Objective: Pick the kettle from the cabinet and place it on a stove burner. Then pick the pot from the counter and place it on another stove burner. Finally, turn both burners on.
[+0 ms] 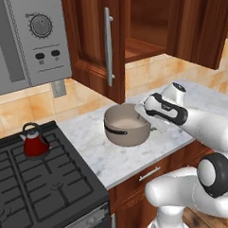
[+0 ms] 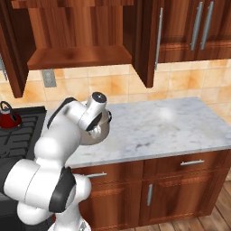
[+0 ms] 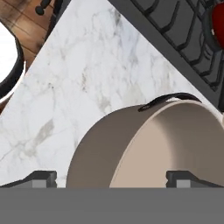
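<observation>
The taupe-grey pot (image 1: 126,125) stands on the marble counter (image 1: 111,161), just right of the black stove (image 1: 48,185). My gripper (image 1: 147,118) is open at the pot's right rim. In the hand view the pot (image 3: 148,148) lies right below the gripper (image 3: 113,179), with one fingertip (image 3: 41,178) outside its wall and the other over its pale inside. The dark-red kettle (image 1: 34,141) sits upright on the stove's back right burner, also seen as the kettle (image 2: 9,116). The arm hides most of the pot (image 2: 98,135) in the right base view.
The cabinet door (image 1: 95,46) above the counter hangs open, its steel handle (image 1: 108,46) above the pot. A grey microwave (image 1: 26,40) hangs over the stove. The counter (image 2: 158,126) stretches bare to the right, with drawers below.
</observation>
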Available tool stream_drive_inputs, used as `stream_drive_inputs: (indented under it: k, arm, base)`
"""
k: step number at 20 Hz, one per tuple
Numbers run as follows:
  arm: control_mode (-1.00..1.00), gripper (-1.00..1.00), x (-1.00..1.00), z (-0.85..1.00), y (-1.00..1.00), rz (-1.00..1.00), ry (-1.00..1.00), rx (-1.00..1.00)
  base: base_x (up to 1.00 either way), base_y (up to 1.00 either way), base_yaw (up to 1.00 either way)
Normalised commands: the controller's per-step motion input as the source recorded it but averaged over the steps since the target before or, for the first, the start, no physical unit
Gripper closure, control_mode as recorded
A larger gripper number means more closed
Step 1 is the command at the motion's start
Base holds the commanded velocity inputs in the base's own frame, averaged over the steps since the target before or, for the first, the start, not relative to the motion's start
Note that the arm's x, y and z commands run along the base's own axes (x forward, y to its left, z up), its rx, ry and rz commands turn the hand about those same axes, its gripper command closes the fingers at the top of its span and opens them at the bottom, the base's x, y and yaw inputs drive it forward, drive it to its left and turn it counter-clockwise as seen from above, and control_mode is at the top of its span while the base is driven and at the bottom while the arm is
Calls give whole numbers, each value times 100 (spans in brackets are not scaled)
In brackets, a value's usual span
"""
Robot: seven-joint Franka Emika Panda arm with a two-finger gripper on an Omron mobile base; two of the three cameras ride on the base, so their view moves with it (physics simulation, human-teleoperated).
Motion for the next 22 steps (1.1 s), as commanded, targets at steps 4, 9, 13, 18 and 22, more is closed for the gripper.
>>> stream_drive_inputs:
  k: [4,9,13,18,22]
  arm:
    - [-100,-100,16,-10,0,-7,12,-13]
    - [-100,-100,19,-11,0,-6,14,-13]
    - [-100,-100,11,-10,0,-4,11,-6]
    - [-100,-100,10,-6,0,-4,7,-2]
    - [-100,-100,6,-16,0,-2,5,-4]
  base:
    - [0,0,0]
    - [0,0,0]
    - [0,0,0]
    - [0,0,0]
    - [0,0,0]
